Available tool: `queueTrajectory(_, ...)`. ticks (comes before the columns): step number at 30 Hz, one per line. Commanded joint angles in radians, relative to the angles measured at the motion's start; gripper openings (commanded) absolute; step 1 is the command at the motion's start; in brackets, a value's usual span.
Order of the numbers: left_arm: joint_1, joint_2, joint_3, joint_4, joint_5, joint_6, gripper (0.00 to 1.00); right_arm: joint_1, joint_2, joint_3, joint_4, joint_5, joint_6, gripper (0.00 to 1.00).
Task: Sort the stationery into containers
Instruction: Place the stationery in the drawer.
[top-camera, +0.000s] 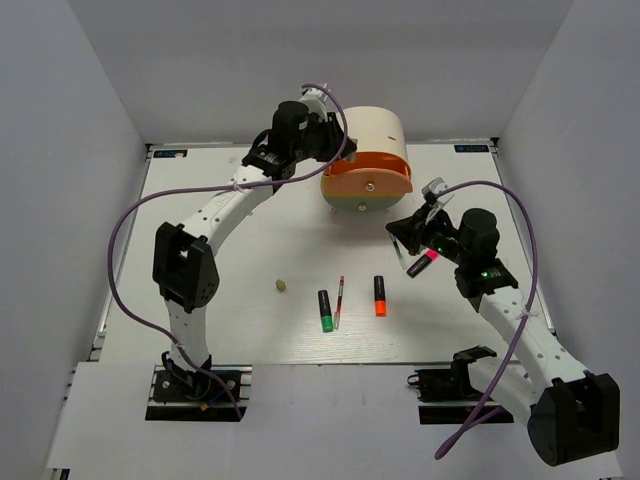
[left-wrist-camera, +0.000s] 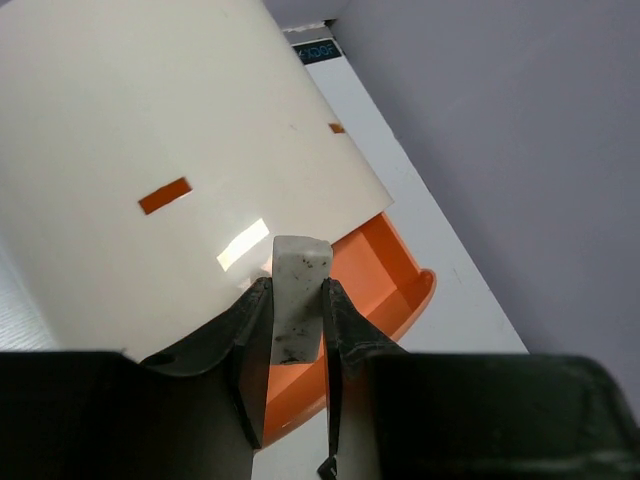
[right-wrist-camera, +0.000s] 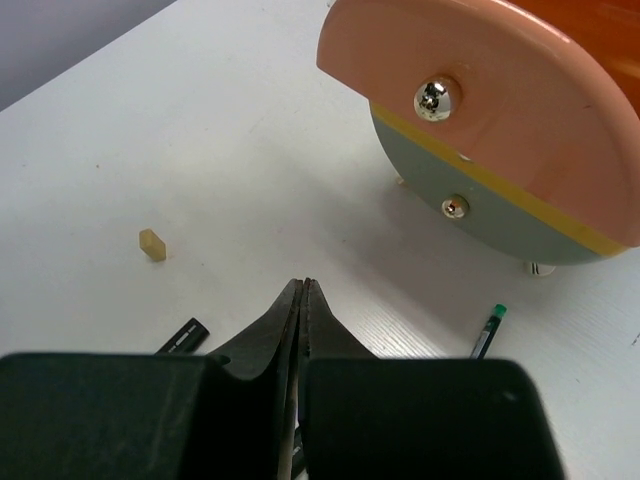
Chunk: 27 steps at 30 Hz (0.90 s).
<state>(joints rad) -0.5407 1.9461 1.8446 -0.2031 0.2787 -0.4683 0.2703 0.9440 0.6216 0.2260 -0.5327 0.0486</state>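
— How much is tidied up?

— Not much, I think. I cannot see inside the drawers. At the far side, the left claw (left-wrist-camera: 296, 298) is pinching a pale eraser (left-wrist-camera: 301, 262) right over the open orange drawer (left-wrist-camera: 385, 285) of the cream desk unit (top-camera: 372, 128). It is not dropped in yet.

— What is left?

— On the table (top-camera: 220, 330), near the middle, lie a second eraser (top-camera: 281, 285), a green highlighter (top-camera: 325, 311), a red pen (top-camera: 339, 300) and an orange highlighter (top-camera: 380, 297). More to the right lie a pink highlighter (top-camera: 424, 264) and a dark pen (right-wrist-camera: 487, 331).

— And the right claw (right-wrist-camera: 303, 287)?

— Its fingers are pressed together with nothing between them. It hangs near the pink highlighter.

— Which way does the held eraser point?

— Its long side runs along the fingers. One end pokes out past the tips, toward the cream wall. The green and orange highlighters lie near to far, with their colour ends near.
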Motion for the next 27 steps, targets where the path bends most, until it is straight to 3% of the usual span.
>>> queueTrajectory(1,-0.019,-0.030,0.008,0.091,0.045,-0.007,0.21,0.000,-0.016,-0.014,0.013,0.004,-0.021,0.00)
queueTrajectory(6,-0.030,-0.021,-0.001,0.090,0.054,-0.007,0.30,-0.003,-0.014,-0.026,0.019,-0.003,-0.023,0.02)
queueTrajectory(10,-0.051,-0.012,-0.001,0.090,0.042,0.002,0.55,-0.003,-0.011,-0.022,0.021,-0.015,-0.038,0.11)
queueTrajectory(14,-0.061,-0.003,0.031,0.056,0.011,0.013,0.71,-0.003,0.006,-0.013,0.026,-0.046,-0.043,0.29)
queueTrajectory(19,-0.061,-0.003,0.093,0.034,-0.016,0.031,0.75,-0.002,0.029,0.015,0.018,-0.130,-0.124,0.38)
queueTrajectory(23,-0.061,-0.053,0.113,0.025,-0.073,0.040,0.80,0.010,0.076,0.053,0.000,-0.329,-0.274,0.43)
queueTrajectory(26,-0.039,-0.153,0.003,0.025,-0.099,0.040,0.87,0.036,0.173,0.134,-0.088,-0.467,-0.427,0.53)
queueTrajectory(27,-0.039,-0.230,-0.037,0.034,-0.145,0.040,0.88,0.044,0.249,0.179,-0.115,-0.524,-0.544,0.60)
